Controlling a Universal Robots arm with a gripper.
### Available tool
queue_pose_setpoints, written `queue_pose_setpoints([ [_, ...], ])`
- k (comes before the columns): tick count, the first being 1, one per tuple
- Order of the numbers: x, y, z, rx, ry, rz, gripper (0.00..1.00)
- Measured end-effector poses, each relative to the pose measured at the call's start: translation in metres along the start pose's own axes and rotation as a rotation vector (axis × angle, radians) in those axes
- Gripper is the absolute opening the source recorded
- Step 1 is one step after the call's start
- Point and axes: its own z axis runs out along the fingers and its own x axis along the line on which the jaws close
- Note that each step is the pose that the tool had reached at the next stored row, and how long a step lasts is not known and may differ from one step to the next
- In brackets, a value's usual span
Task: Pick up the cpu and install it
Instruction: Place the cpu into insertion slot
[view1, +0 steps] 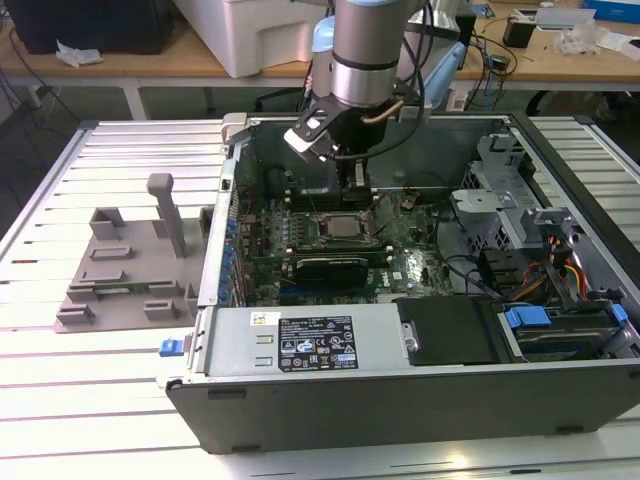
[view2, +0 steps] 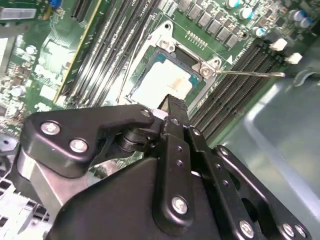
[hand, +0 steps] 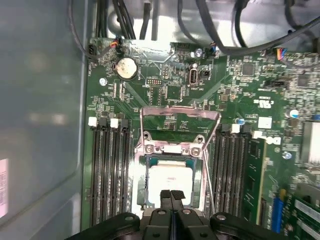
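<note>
Silvery cpu seated in socket; pincer pressed together, directly over it.

The cpu lies in the socket inside the case, my gripper just above it. The tray lies beside the case, on the exterior view's left.

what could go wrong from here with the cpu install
1. The gripper, shut, sits right over the cpu lying in the socket. Whether the chip is fully seated cannot be told, so pressing down might tilt it.
2. The load plate stands open and the lever juts out beside the socket, so a sideways move could snag either.
</note>
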Motion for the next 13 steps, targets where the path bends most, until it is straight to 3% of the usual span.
queue_pose_setpoints([
  [10, -0.0004, -0.0014, -0.0443, 0.0, 0.0001, -0.001, 0.11],
  [13, -0.0005, -0.002, -0.0633, 0.0, 0.0, -0.001, 0.11],
])
